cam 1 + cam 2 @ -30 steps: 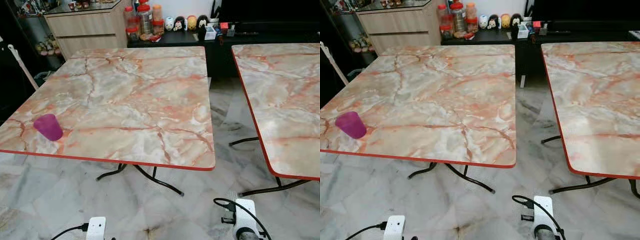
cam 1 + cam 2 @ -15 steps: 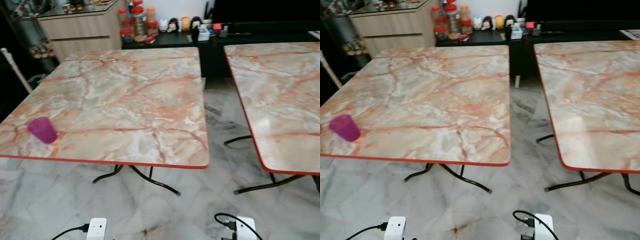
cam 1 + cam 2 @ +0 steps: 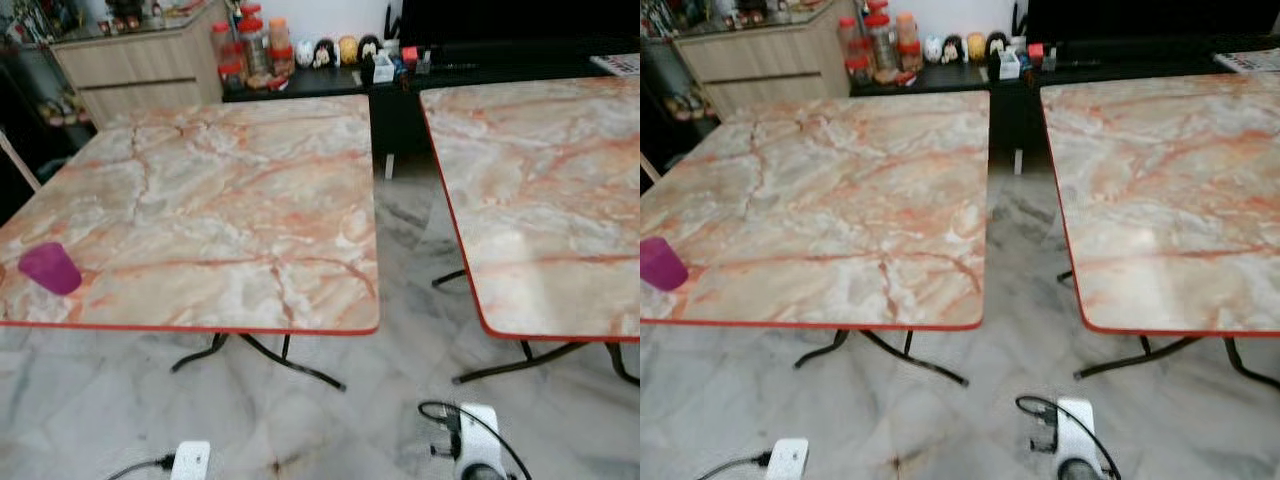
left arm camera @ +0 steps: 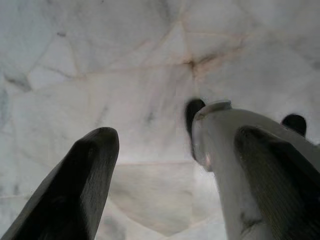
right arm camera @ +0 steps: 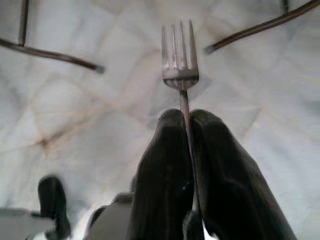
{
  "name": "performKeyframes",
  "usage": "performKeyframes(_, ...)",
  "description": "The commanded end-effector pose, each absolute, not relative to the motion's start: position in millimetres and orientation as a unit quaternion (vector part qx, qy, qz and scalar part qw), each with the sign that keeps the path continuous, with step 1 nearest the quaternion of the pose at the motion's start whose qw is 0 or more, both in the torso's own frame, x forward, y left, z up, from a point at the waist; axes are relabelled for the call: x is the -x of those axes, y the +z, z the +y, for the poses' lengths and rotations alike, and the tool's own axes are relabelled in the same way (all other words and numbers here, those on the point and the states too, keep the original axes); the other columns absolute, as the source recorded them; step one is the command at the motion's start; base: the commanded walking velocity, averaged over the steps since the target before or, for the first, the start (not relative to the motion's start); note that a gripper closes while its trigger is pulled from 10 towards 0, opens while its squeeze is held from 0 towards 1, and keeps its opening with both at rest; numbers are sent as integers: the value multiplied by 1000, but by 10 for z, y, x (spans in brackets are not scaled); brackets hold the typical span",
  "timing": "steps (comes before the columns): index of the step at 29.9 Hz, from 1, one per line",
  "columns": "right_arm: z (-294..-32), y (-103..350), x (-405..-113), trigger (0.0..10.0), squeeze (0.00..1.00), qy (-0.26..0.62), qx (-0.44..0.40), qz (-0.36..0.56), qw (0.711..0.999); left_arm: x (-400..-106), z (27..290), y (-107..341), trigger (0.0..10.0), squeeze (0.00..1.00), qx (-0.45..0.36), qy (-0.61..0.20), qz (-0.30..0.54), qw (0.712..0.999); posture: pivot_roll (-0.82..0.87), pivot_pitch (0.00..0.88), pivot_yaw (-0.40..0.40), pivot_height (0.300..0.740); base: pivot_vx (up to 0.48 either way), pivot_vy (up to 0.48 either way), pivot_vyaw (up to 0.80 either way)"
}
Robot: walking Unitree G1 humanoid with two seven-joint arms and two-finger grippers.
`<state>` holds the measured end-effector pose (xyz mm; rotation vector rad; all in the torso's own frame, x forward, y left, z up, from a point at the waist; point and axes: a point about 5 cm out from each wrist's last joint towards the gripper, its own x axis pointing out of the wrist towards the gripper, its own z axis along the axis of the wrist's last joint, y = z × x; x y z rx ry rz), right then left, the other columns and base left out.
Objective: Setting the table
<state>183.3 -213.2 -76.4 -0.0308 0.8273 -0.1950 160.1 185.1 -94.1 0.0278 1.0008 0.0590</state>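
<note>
Right hand (image 5: 189, 117): clamped on the handle of a fork (image 5: 179, 60); the two black fingers (image 5: 160, 170) are pressed against the handle from both sides, and the tines are seen standing out past the fingertips.
Fork position: held low over the marble floor (image 3: 400, 260), well apart from both desks; two dark desk legs (image 5: 50, 55) are seen on the floor beyond the tines.
Left hand (image 4: 165, 150): held with its fingers spread apart and nothing between them; it is pointed down at the pale floor tiles.
Beside the left hand: a silver part of the robot's body is seen close to one finger; what the small dark shapes beyond it are cannot be told.
Left desk (image 3: 215, 210): a marble-patterned top with a red edge, carried on dark metal legs.
Purple cup (image 3: 49, 268): stood upright near the front left corner of the left desk.
Right desk (image 3: 540, 190): the same marble pattern and red edge; a strip of floor is left between the two desks.
Wrists: the white wrist parts of both arms are seen at the lower edge of the head views, the right one (image 3: 470, 455) with a black cable looped over it.
Background: a wooden cabinet (image 3: 130, 65) is placed behind the left desk; red-lidded jars (image 3: 243, 50) and small figurines (image 3: 335, 50) are lined up on a dark shelf.
</note>
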Motion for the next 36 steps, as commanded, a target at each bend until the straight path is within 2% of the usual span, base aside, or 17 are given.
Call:
performKeyframes(1,-2021,-756,-1886,10000,0,-79,6,394,916,-1534,1976,-953,10000,0,-28,37,490,871,3,32,88,740,0,-251,0)
performKeyframes(13,-1938,-747,-1946,10000,0,-47,15,401,915,-1524,2076,-938,10000,0,-31,58,484,873,48,0,65,740,0,-257,0)
performKeyframes(22,-2076,-703,-1992,10000,0,-55,30,398,915,-1528,1868,-968,10000,0,-16,43,487,872,20,0,36,740,0,-262,0)
performKeyframes(36,-2117,-706,-1971,10000,0,-66,24,398,915,-1643,1826,-929,10000,0,-23,27,479,877,-27,0,36,740,0,-293,-151)
